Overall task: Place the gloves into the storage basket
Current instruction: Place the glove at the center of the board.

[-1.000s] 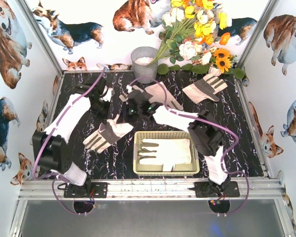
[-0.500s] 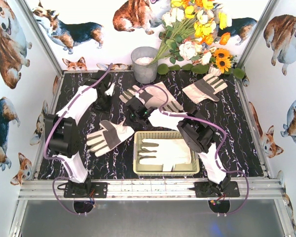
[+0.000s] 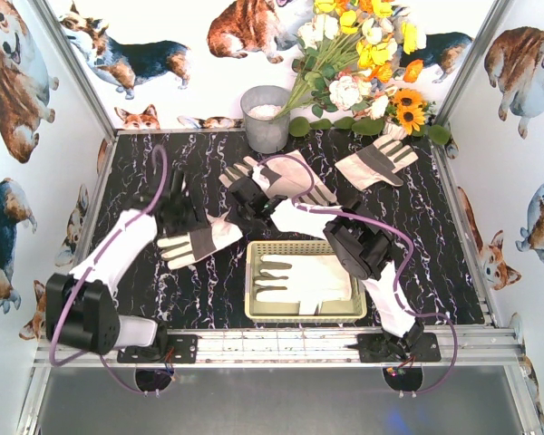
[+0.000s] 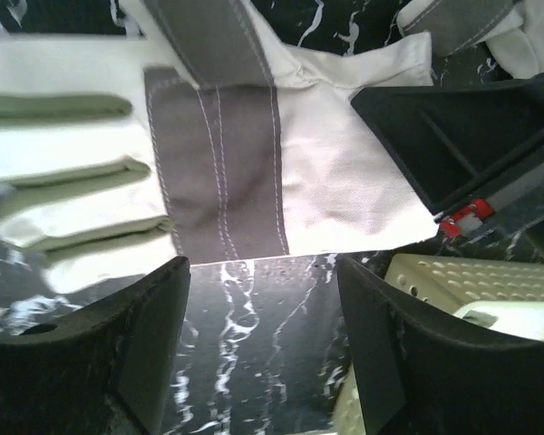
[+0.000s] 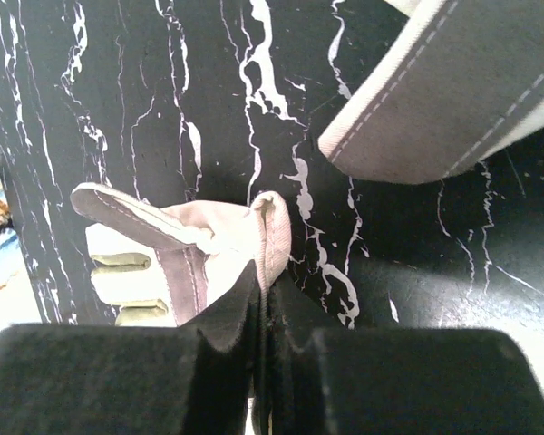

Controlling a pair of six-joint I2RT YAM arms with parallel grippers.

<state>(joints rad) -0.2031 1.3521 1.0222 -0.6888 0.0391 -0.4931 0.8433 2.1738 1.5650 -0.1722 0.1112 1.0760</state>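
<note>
My left gripper is open over bare table, and a white glove with a grey palm patch lies flat just ahead of its fingertips. My right gripper is shut on the cuff of that same glove, which droops to its left. A second glove lies just behind it, and another sits at the back right. The cream storage basket stands near the front with one glove inside.
A grey metal bucket stands at the back centre beside a bunch of artificial flowers. Walls printed with corgis close in the black marbled table on three sides. A metal rail runs along the near edge.
My left gripper has opened and its arm has swung back toward the near left, beside the glove on the table. The right gripper has stayed shut on that glove and shifted slightly.
</note>
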